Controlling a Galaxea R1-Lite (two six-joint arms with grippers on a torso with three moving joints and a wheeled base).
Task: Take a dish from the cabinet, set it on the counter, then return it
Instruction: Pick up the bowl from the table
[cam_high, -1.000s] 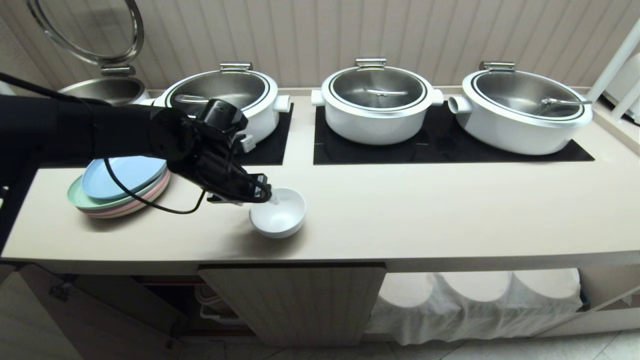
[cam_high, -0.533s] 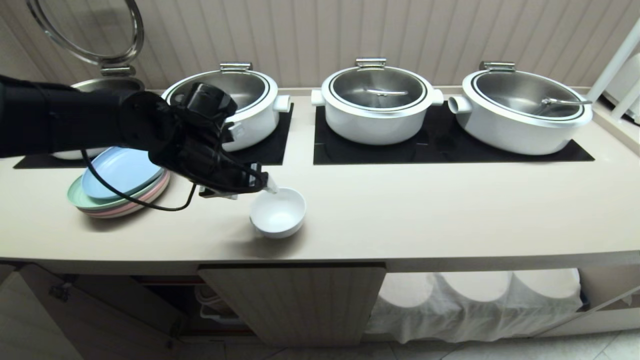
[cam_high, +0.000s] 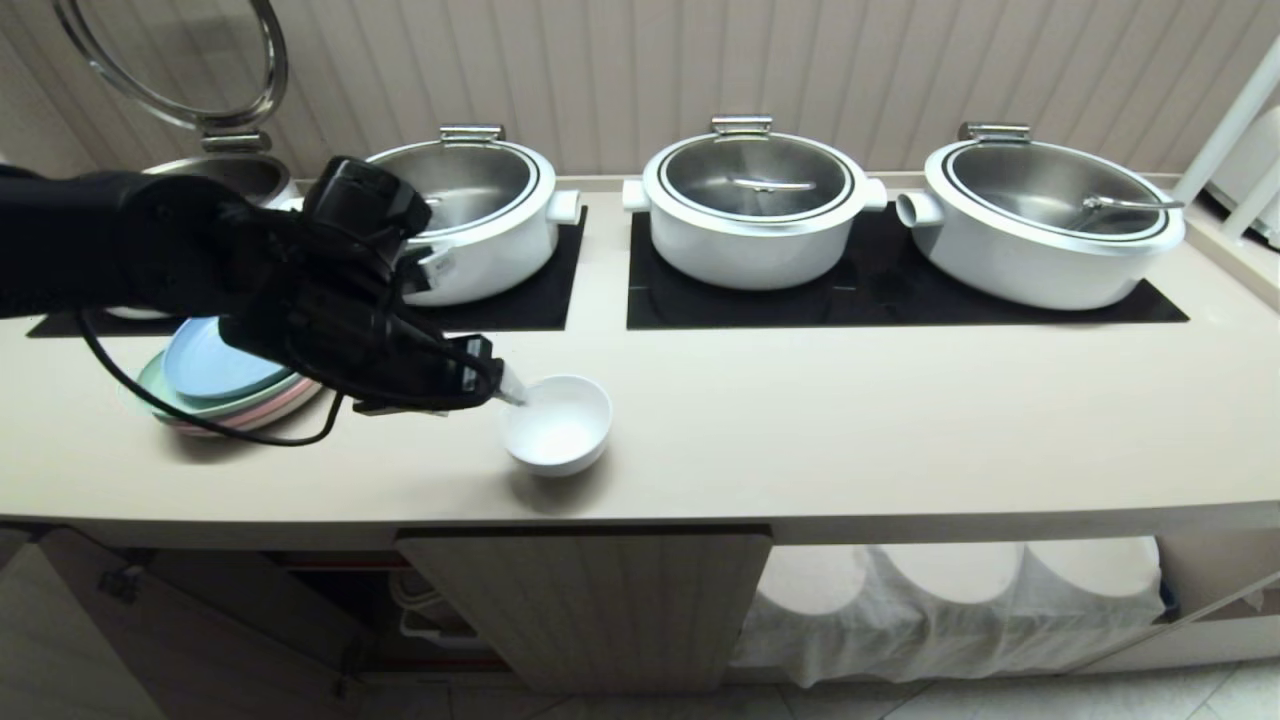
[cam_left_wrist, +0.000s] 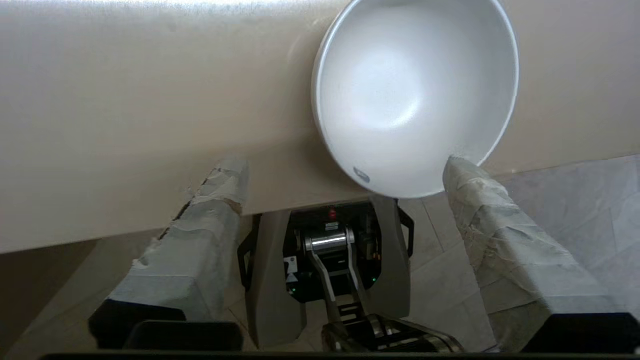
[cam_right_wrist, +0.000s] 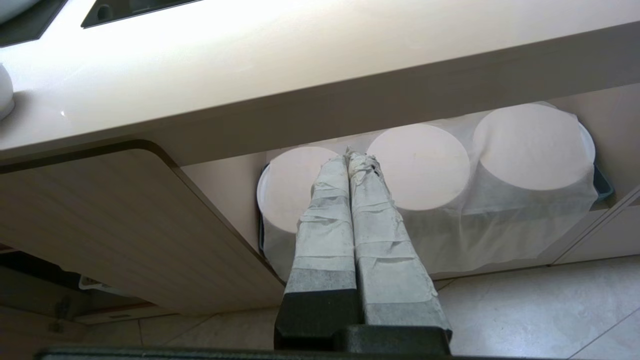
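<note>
Bowl (cam_high: 556, 424): white, round, deep; upright on the counter (cam_high: 850, 420), near the front edge, above the cabinet (cam_high: 585, 605).
Left gripper (cam_high: 500, 385): just beside the bowl's left rim; fingers spread wide, nothing held. In the wrist view one padded finger (cam_left_wrist: 480, 200) at the rim's edge, contact too close to call; the other well off over bare counter.
Right gripper (cam_right_wrist: 348, 159): parked low in front of the cabinet; fingers pressed together, empty.
Neighbours: stack of pastel plates (cam_high: 225, 375) to the left; lidded pots (cam_high: 755, 205) on black mats (cam_high: 880, 295) behind, well apart.
Handling, judged: glazed ceramic, stiff, smooth and likely slippery; light to moderate weight; chips or breaks if dropped or knocked.
Grip point, judged: across the rim wall, one finger inside, one outside; padded fingers should help friction.
Risk, judged: nudging the bowl toward the counter's front edge.
</note>
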